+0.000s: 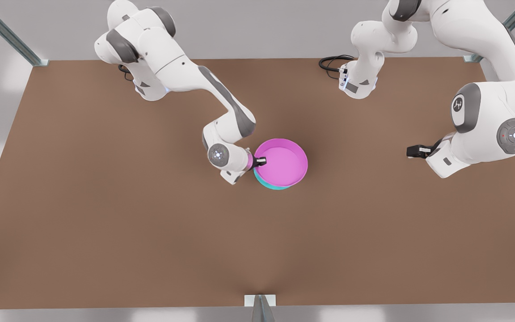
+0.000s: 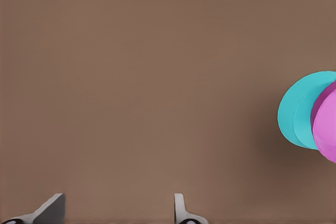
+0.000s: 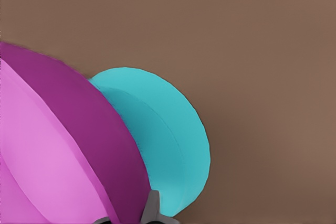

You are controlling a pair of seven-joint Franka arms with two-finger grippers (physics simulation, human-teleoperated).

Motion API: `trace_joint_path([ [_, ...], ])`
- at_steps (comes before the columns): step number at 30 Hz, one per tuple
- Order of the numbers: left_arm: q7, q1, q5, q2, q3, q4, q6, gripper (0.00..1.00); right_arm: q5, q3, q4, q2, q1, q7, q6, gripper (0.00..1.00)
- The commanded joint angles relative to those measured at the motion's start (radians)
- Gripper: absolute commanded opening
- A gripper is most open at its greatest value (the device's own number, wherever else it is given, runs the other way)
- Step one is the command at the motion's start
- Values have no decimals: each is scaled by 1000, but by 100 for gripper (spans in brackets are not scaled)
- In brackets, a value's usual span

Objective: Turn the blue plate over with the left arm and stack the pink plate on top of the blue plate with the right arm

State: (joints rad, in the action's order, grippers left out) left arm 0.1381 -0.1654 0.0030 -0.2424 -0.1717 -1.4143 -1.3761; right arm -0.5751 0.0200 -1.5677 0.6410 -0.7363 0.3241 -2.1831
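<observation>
The pink plate [image 1: 282, 162] is seen as a round, shallow magenta dish with a raised rim, its hollow turned upward. It is held tilted over the blue plate [image 1: 272, 185], of which a thin turquoise crescent is seen under its near edge. In the right wrist view the pink plate [image 3: 63, 145] overlaps the blue plate [image 3: 163, 140], whose flat base is turned toward the camera.

The right gripper [image 1: 259, 160] is clamped on the pink plate's rim at the side toward the front view's left, one finger [image 3: 152, 209] being pressed against the outer wall. The left gripper [image 1: 414, 151] is held well apart, toward the front view's right, above bare table; its fingers [image 2: 181, 208] are spread wide and nothing is gripped.

Both plates are placed near the middle of the brown table [image 1: 105, 223], with open surface on every side. The table is bounded by metal frame posts [image 1: 9, 36] at the corners, and a grey floor is seen beyond.
</observation>
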Motion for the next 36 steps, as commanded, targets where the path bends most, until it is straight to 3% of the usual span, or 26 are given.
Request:
trace_joint_path([
  [1,0,0,0,0,1,0,0,100,12,0,1,0,-3,9,2,21],
  [13,0,1,0,-6,0,0,-1,100,20,2,-23,26,-38,13,-46,21],
  [14,0,1,0,-6,1,0,-1,100,21,2,-22,26,-38,13,-46,58],
  [16,0,0,0,-6,1,0,-1,100,21,2,-22,26,-38,13,-46,100],
  [23,0,0,0,-6,0,0,0,100,23,3,-15,16,-23,12,-41,100],
  [25,0,0,0,-6,1,0,0,100,32,17,-8,-38,-21,13,55,100],
  [27,0,0,0,-6,0,0,0,100,275,73,60,-217,-15,12,279,100],
  [28,0,0,0,-6,1,0,0,100,354,122,131,-236,-15,10,414,100],
  [30,-2,-2,0,-6,1,0,2,100,374,357,270,-234,27,-10,644,100],
  [31,0,-2,0,-5,0,0,9,100,380,367,295,-237,170,-115,718,100],
  [32,2,0,0,-5,0,0,8,100,473,201,272,-297,353,-157,718,100],
  [33,0,1,0,-5,0,0,8,100,700,-278,204,-368,753,-158,709,100],
  [34,0,0,0,-5,0,0,9,100,692,-350,187,-388,851,-171,706,100],
  [36,-2,-2,-1,-5,0,0,9,100,647,-350,222,-385,854,-169,736,100],
])
